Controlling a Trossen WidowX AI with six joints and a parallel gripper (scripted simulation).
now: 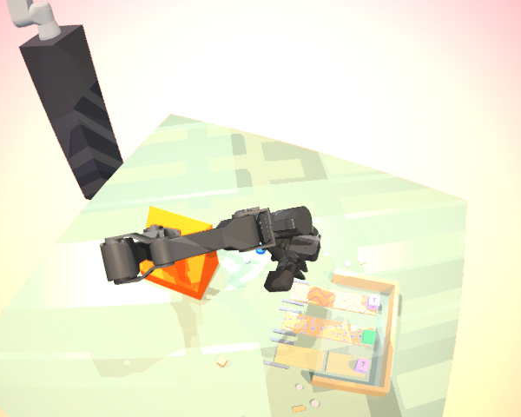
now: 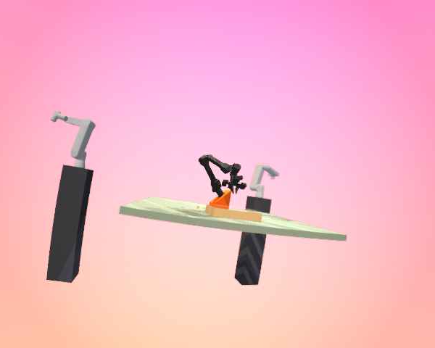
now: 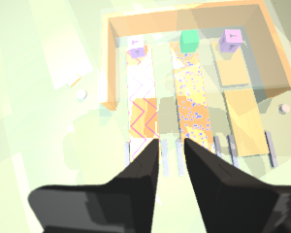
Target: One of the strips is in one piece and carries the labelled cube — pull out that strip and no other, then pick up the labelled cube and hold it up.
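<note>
Hovering over the pale green table (image 1: 117, 323), the end effector (image 3: 172, 146) is nearly closed, empty.

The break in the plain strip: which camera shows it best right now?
Wrist view. Past the gripper, the plain strip shows a clear gap from its far piece under a purple labelled cube. The top view shows the same gap smaller, from the side. The exterior view shows only the tray's wall.

Pink zigzag strip (image 3: 143, 104); blue-speckled orange strip (image 3: 190, 94); plain tan strip (image 3: 243, 123). Cubes: lilac (image 3: 136, 50), green (image 3: 189, 41), lilac (image 3: 231, 39).
</note>
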